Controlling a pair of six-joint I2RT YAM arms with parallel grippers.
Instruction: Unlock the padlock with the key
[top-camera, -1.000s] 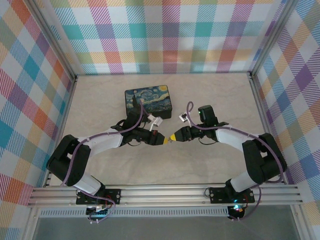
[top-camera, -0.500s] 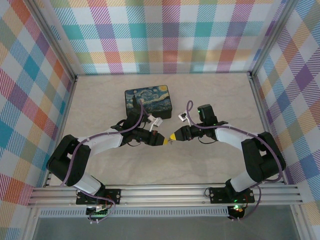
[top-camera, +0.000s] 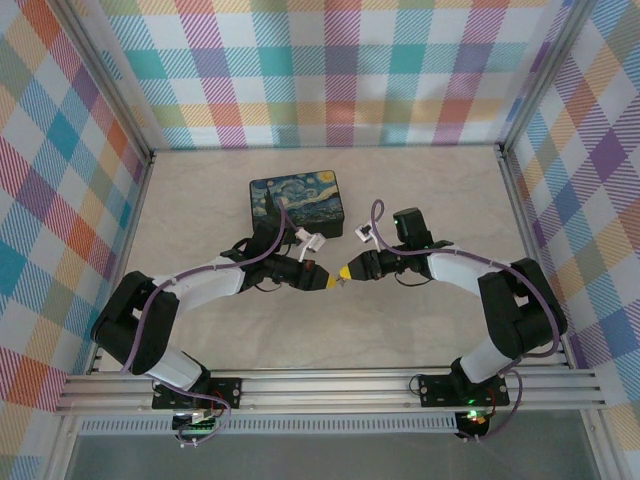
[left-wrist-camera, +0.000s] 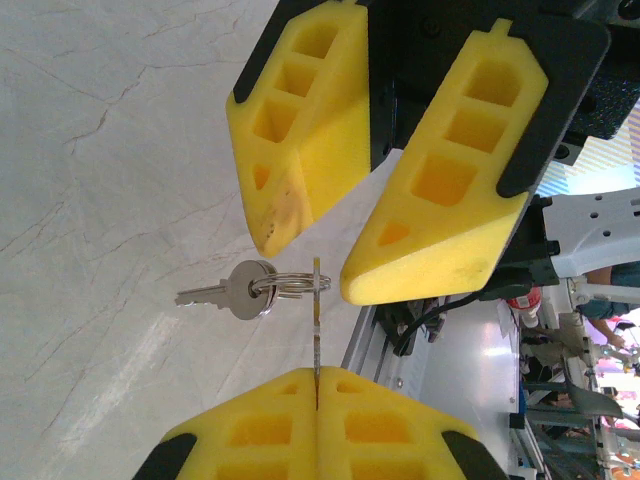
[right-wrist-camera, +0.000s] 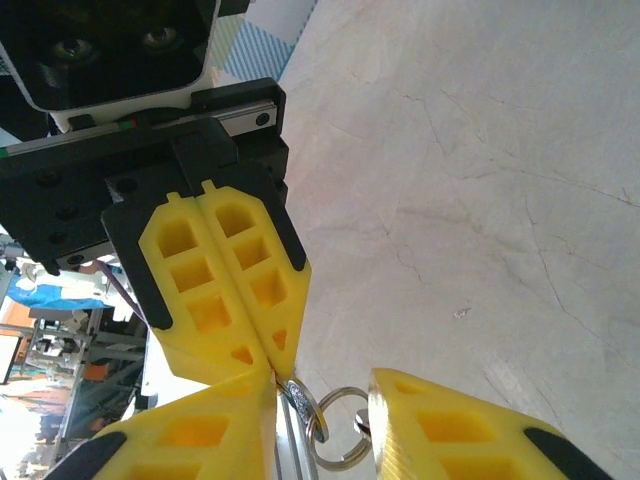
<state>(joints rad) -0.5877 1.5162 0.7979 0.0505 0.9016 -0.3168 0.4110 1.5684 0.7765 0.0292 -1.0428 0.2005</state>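
The left gripper (top-camera: 329, 281) was pinched together on a thin metal strip (left-wrist-camera: 317, 330) seen edge-on. The key (left-wrist-camera: 225, 292) hung from a ring (left-wrist-camera: 292, 284) on that strip. The right gripper (top-camera: 347, 275), tip to tip with the left, had its fingers apart on either side of the strip's top.

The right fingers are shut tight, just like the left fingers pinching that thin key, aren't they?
Not quite: the right fingers stand apart, open, as the left wrist view shows. The left fingers are indeed shut tight, pinching the thin key.
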